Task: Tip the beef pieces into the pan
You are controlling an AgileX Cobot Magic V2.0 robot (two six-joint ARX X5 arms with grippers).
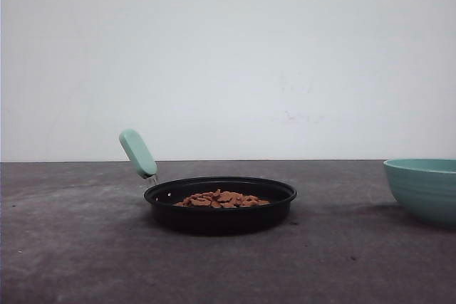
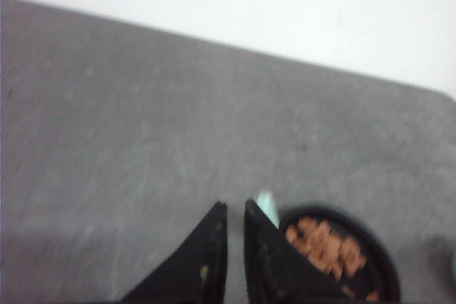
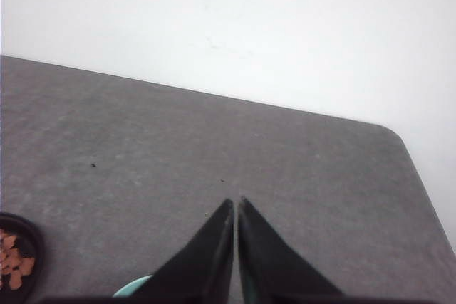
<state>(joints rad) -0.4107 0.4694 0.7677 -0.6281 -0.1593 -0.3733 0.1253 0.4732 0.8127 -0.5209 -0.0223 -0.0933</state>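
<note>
The pan (image 1: 221, 206) sits at lower centre of the front view on the bench (image 1: 71, 247), holding the beef pieces (image 1: 221, 199). A teal bowl (image 1: 425, 188) stands at the right edge. Both tools, left (image 2: 234, 206) and right (image 3: 236, 201), are almost closed, holding nothing.
</note>
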